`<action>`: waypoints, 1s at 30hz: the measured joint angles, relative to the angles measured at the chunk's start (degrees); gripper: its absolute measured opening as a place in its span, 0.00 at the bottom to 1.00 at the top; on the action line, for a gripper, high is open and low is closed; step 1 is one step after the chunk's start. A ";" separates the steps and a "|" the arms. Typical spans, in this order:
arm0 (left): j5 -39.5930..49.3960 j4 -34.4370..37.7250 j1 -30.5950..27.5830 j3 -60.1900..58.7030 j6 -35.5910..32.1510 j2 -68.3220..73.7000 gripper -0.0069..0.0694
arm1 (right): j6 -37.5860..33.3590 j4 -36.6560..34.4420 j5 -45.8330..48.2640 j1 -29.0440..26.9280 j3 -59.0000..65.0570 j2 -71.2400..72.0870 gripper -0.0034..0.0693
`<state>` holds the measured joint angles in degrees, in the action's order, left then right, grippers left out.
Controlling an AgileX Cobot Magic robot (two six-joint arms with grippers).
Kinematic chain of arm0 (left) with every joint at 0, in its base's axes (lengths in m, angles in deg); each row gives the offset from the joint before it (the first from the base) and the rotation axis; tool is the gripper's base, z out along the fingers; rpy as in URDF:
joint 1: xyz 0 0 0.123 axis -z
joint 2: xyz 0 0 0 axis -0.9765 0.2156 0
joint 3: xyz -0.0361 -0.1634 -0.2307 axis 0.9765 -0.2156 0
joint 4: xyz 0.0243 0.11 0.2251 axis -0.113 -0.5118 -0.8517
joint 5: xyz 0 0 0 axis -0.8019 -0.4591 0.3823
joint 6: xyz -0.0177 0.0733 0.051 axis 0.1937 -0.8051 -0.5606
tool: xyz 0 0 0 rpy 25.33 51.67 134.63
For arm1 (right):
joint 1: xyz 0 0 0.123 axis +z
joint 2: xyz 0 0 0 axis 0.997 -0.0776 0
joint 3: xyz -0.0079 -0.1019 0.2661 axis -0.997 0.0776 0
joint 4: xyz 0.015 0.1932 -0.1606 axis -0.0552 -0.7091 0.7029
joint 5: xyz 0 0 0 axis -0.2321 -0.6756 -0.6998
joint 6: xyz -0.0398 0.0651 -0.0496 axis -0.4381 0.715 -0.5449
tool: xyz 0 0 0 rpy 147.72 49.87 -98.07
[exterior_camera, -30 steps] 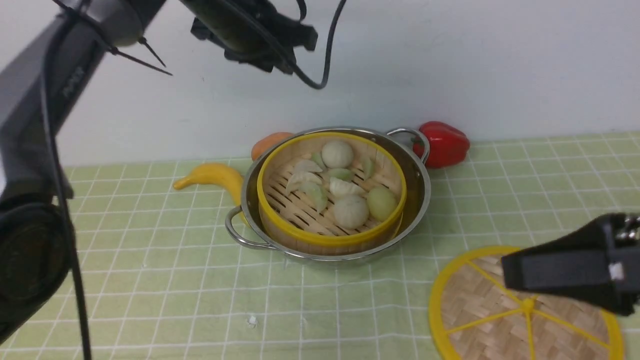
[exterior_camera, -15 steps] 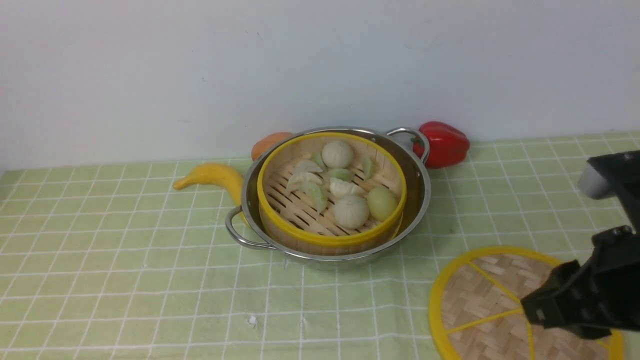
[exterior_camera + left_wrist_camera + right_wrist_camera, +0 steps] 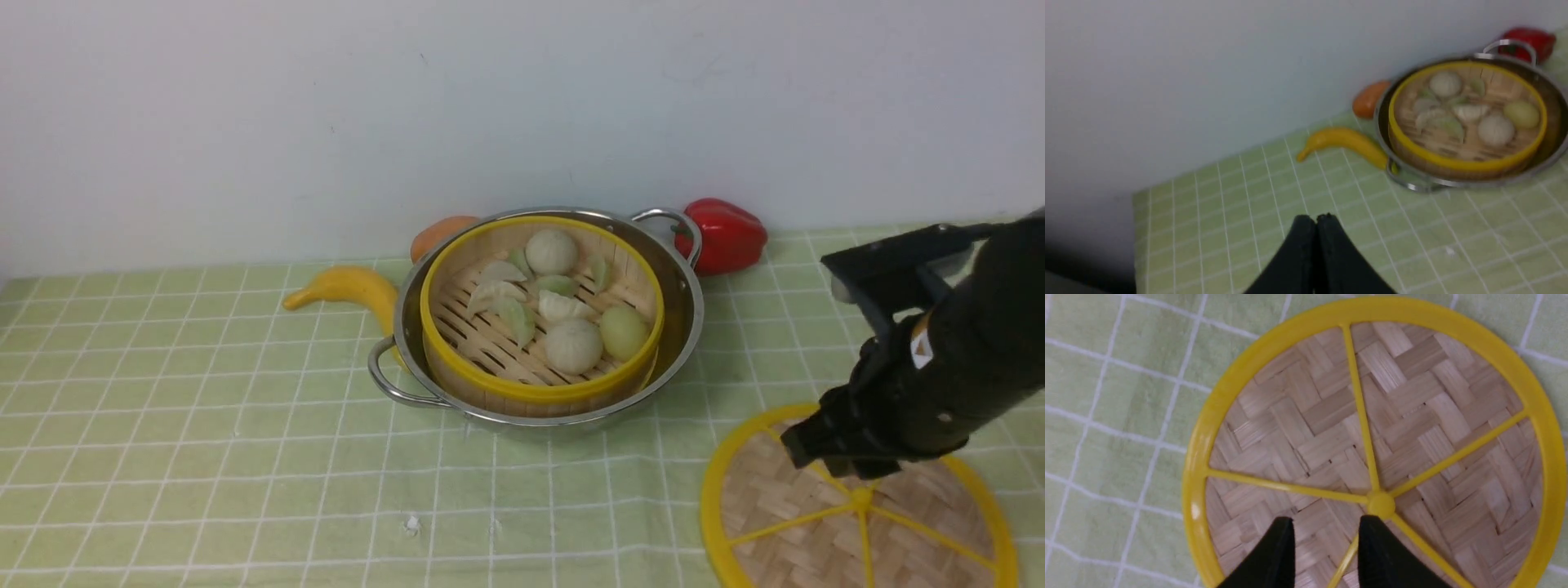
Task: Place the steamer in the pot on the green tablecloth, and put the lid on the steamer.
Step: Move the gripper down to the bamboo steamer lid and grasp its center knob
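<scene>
Moved since one second ago, front view: left arm no longer across the upper left, out of sight completely; right gripper (image 3: 842,461) lowered and brought slightly inward, now hanging over the lid (image 3: 759,498), close to its middle. Unmoved in the same view: steamer (image 3: 535,390) seated inside the pot (image 3: 684,318), dumplings in it, both on the green tablecloth (image 3: 204,408) near the back wall. Around the pot, untouched: banana (image 3: 343,287), orange round thing (image 3: 437,233) half hidden behind, red pepper (image 3: 727,235). Lid flat on the cloth toward the right front corner, well apart from the pot.

Left wrist view: left gripper (image 3: 1315,241) with both fingers pressed together, nothing between them, held high over bare cloth, well apart from the pot. Looks finished with its part, so first half of the task judged done.

Right wrist view: two black fingertips (image 3: 1280,543) standing apart with a clear gap, gripping nothing, pointed down at the woven face of the lid. Centre knob (image 3: 1381,504) just beyond the tip of one finger, not between the two. Cannot tell whether touching the weave or slightly above it.

Meaning for the task: only the lid left. Probably needs a small shift to bring the knob between the fingers, then closing, lifting, carrying over to the steamer. Risk: closing off-centre and catching only a thin spoke, or pushing the flat disc along the cloth.
</scene>
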<state>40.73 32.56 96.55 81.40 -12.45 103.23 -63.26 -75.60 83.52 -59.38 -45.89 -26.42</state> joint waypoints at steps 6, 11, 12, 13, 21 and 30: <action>0.13 -0.16 0.00 -16.09 4.26 -9.24 0.06 | 2.72 3.18 0.70 0.00 -0.23 -3.54 0.38; 0.13 1.42 0.00 -22.83 4.71 -13.68 0.06 | 4.04 3.76 0.52 0.00 -0.23 -4.54 0.38; 0.13 1.99 0.00 -23.62 4.71 -14.22 0.06 | 4.09 3.76 0.53 0.00 -0.23 -4.74 0.38; 0.13 2.63 0.00 -24.14 4.78 -14.59 0.06 | 4.09 3.76 0.46 0.00 -0.23 -4.92 0.38; 0.08 5.12 0.00 -24.66 4.78 -14.98 0.07 | 5.34 4.49 0.34 0.00 -0.23 -8.10 0.38; 0.08 5.29 0.00 -24.66 4.78 -14.98 0.07 | 5.83 6.55 -0.53 0.00 -0.23 -10.62 0.38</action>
<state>40.81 37.85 96.55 56.73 -7.66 88.25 -57.43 -69.05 82.99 -59.38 -46.12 -37.04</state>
